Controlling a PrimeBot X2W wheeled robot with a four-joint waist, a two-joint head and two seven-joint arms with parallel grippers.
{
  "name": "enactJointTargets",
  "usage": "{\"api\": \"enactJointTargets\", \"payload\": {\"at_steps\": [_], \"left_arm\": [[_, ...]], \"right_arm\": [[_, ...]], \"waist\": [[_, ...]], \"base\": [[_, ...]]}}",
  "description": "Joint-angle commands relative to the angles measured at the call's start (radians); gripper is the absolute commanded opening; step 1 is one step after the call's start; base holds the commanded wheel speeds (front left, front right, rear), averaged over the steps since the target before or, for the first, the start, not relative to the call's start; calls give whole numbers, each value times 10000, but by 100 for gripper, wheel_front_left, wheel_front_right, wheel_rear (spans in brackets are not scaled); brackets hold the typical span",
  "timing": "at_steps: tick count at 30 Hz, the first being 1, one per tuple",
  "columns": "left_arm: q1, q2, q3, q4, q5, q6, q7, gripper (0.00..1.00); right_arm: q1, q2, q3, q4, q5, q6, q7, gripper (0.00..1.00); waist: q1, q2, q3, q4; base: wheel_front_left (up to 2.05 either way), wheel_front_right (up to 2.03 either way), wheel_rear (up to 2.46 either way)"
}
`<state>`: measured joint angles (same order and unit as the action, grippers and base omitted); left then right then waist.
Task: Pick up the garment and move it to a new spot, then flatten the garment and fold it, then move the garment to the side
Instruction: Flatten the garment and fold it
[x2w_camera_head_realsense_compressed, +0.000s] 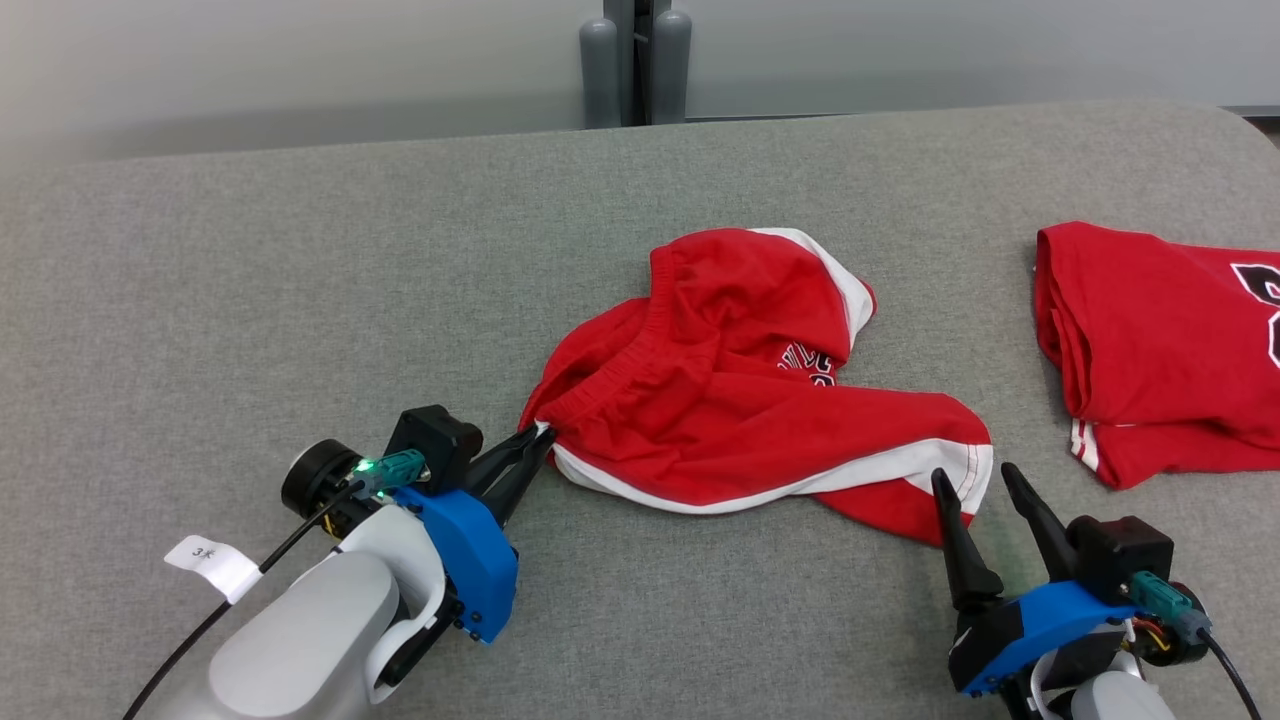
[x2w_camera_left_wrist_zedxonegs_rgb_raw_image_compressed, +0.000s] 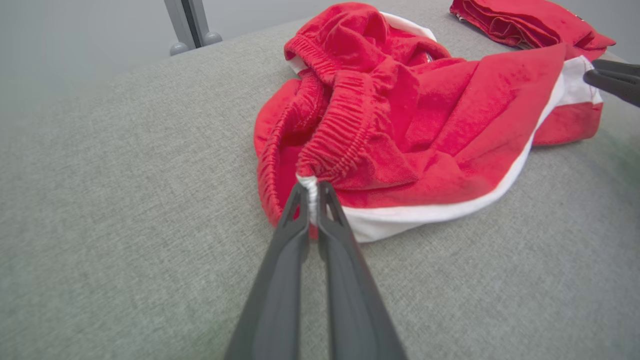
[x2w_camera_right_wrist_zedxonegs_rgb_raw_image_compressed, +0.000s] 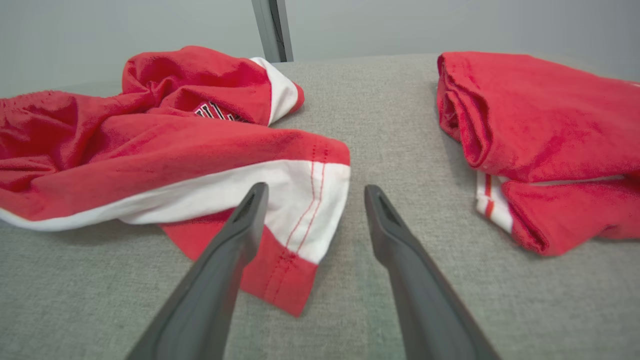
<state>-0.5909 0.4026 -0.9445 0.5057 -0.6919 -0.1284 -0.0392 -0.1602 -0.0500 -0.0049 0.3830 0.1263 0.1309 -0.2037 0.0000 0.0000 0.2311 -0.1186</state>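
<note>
Your left gripper (x2w_camera_head_realsense_compressed: 540, 435) and right gripper (x2w_camera_head_realsense_compressed: 972, 475) each carry two long, tapering dark-grey fingers (x2w_camera_head_realsense_compressed: 955, 540) on a bright blue mount (x2w_camera_head_realsense_compressed: 465, 560). Behind it sits a black boxy housing (x2w_camera_head_realsense_compressed: 432, 440) with a teal plug (x2w_camera_head_realsense_compressed: 395, 468), lit green on the left. A black cable (x2w_camera_head_realsense_compressed: 300, 537) with a white paper tag (x2w_camera_head_realsense_compressed: 212, 565) runs along your pale grey forearm (x2w_camera_head_realsense_compressed: 310, 640).

Bright, even diffuse light from above, no glare. Soft shadow under garment (x2w_camera_right_wrist_zedxonegs_rgb_raw_image_compressed: 165, 150) edge on bench (x2w_camera_head_realsense_compressed: 250, 300). Wrist views: wide-angle bowing at edges, bg soft, left gripper (x2w_camera_left_wrist_zedxonegs_rgb_raw_image_compressed: 313, 192) blurry near lens. Head view sharp, pale haze top-left.
</note>
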Motion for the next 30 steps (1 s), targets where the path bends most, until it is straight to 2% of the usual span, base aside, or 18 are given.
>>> {"api": "enactJointTargets", "payload": {"at_steps": [1, 7, 17, 20, 22, 24, 30], "left_arm": [[126, -40, 84, -34, -41, 63, -114, 0], [250, -96, 54, -59, -107, 123, -264, 0], [419, -133, 97, -103, -261, 209, -486, 0], [483, -103, 107, -119, -301, 217, -522, 0], [513, -80, 114, -130, -346, 239, -536, 0], [539, -75, 138, -145, -396, 239, -558, 0], [657, -98, 447, -311, -789, 243, -883, 0]], "right_arm": [[-4, -16, 32, 87, 167, -3, 242, 100], [-263, -11, 162, 221, 108, -1, 677, 100], [-207, -13, 702, -160, 395, -1, 696, 99], [-141, -13, 746, -269, 438, -1, 739, 45], [-130, -13, 741, -232, 461, -1, 828, 29], [-182, -13, 724, -195, 461, -1, 860, 0], [-409, -13, 604, -399, 428, -1, 665, 0]], "waist": [[0, 0, -33, 27], [0, 0, -107, 145], [0, 0, -241, 193], [0, 0, -267, 184], [0, 0, -279, 185], [0, 0, -284, 190], [0, 0, -373, 180]], "base": [[0, 0, 0], [0, 0, 0], [0, 0, 0], [0, 0, 0], [0, 0, 0], [0, 0, 0], [0, 0, 0]]}}
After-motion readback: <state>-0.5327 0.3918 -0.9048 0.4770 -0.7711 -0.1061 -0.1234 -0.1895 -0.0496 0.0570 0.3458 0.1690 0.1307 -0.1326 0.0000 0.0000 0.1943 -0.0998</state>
